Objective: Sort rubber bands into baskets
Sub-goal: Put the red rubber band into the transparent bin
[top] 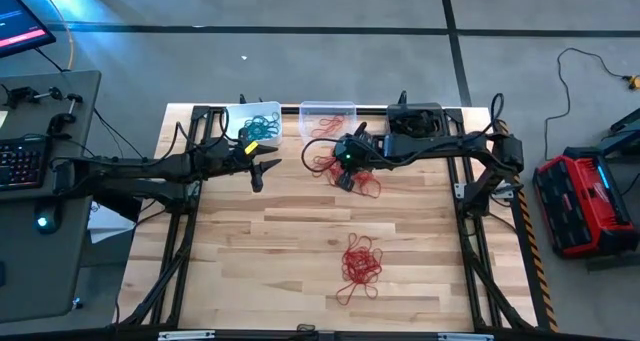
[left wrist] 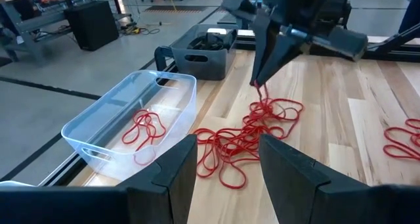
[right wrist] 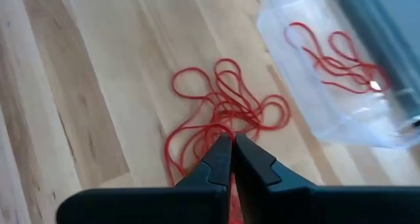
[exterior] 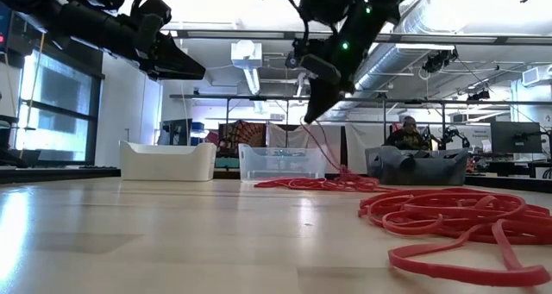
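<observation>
Right fingers point(right wrist: 232, 152) pinching red rubber bands point(right wrist: 226, 109), lifted strands

One camera looks straight down on the whole counter point(top: 300, 241). Another sits at counter height, facing level toward the tubs and room beyond. Each wrist camera looks closely past its own jaws; both share the clear tub point(left wrist: 131, 119) and red bands point(right wrist: 223, 112).

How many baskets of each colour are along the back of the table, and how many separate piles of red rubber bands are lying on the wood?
White basket: 1
Clear basket: 1
Dark grey basket: 1
Piles of red rubber bands on the wood: 2, one by the clear basket, one nearer the front edge
Total: 5
</observation>
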Robot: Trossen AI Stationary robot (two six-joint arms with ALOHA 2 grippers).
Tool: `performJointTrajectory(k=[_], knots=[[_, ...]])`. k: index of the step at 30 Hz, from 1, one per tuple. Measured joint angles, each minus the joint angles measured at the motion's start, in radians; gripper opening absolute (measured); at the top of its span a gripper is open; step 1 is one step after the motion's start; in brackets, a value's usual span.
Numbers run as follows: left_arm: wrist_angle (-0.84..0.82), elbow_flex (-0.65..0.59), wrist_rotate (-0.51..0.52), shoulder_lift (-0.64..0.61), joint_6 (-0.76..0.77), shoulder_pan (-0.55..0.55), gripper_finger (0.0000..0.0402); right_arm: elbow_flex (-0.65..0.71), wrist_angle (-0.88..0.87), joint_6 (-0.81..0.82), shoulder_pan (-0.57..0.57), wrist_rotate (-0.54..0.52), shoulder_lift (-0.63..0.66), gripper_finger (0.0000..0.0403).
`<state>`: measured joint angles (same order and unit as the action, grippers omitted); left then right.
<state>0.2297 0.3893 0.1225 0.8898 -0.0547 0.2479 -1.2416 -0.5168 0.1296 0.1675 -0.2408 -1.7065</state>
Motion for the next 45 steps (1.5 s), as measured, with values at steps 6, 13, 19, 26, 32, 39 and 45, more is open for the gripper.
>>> performJointTrajectory(k=[6, 13, 19, 26, 32, 39, 45], knots=[[0.000, 0.000, 0.000, 0.000, -0.001, 0.000, 0.0156, -0.083, -0.131, 0.001, -0.038, -0.091, 0.000, 0.0000], [-0.001, 0.000, 0.000, 0.000, -0.002, 0.000, 0.0156, -0.155, -0.251, 0.001, -0.060, -0.154, 0.000, 0.0000], [-0.001, 0.000, 0.000, 0.000, -0.001, 0.000, 0.0156, -0.169, -0.281, -0.010, -0.054, -0.182, 0.042, 0.0000], [-0.001, 0.000, -0.009, 0.000, -0.007, 0.000, 0.0156, -0.170, -0.255, -0.025, -0.054, -0.190, 0.147, 0.0000], [-0.001, 0.000, -0.009, 0.000, -0.007, 0.000, 0.0156, -0.170, -0.170, -0.059, -0.040, -0.259, 0.190, 0.0000], [0.000, 0.000, -0.008, 0.000, -0.004, 0.000, 0.0156, -0.145, 0.069, -0.165, 0.036, -0.243, 0.156, 0.0000], [0.000, 0.000, -0.009, 0.000, 0.002, 0.000, 0.0156, -0.097, 0.292, -0.209, 0.137, -0.122, 0.097, 0.0000]])
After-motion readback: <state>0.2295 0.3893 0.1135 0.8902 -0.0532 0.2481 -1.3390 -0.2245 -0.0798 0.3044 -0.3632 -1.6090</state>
